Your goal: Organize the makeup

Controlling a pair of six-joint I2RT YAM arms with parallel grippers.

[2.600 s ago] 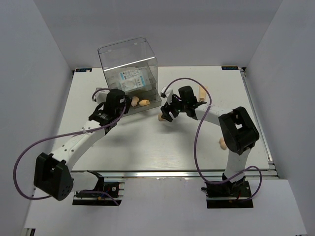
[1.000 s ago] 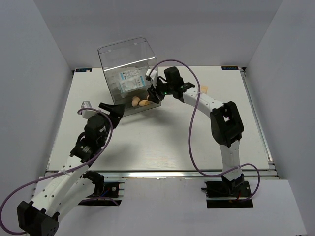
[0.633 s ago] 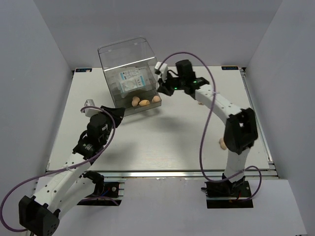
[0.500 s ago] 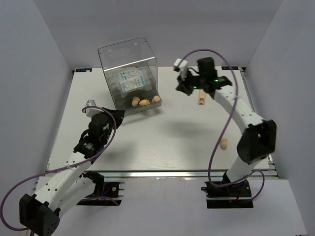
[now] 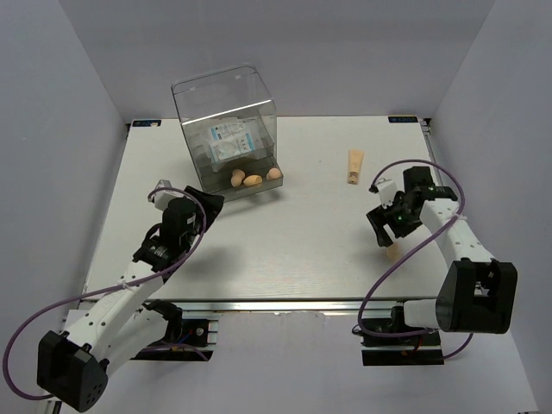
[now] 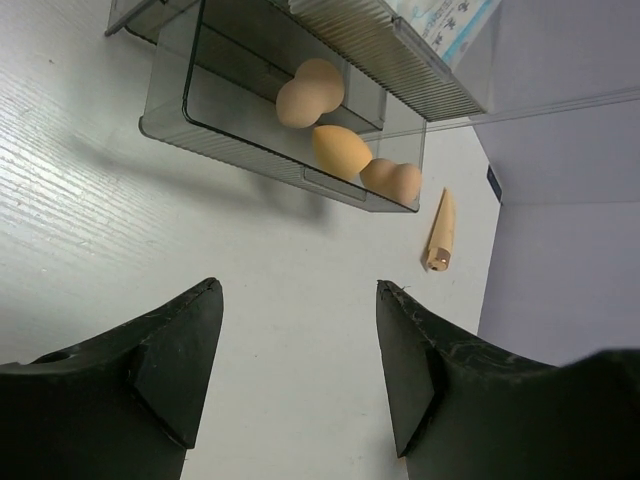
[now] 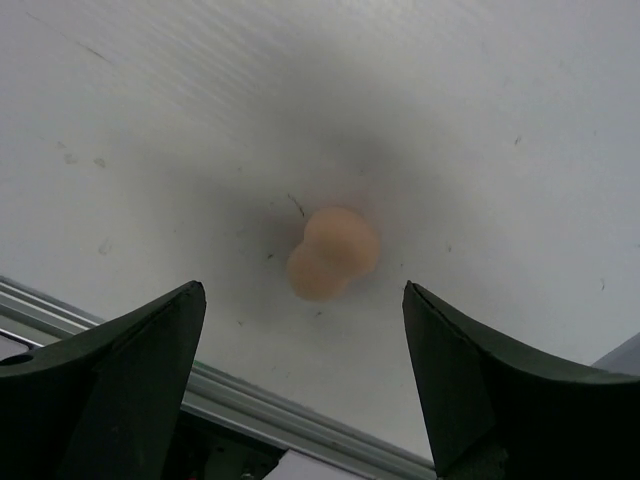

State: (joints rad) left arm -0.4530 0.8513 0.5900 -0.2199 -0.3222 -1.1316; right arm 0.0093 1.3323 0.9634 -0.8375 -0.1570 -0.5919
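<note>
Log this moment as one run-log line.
left gripper open, facing drawer | right gripper open above loose sponge | three sponges in drawer | tube on table

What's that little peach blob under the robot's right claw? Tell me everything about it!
It is a makeup sponge, peach-tan, with a matte, soft look. It has two rounded lumps joined together, like a tiny gourd. It lies alone on the white table, near the metal rail at the front edge. The right gripper hangs over it, open, with one finger on each side. Nothing but the table touches it.
</note>
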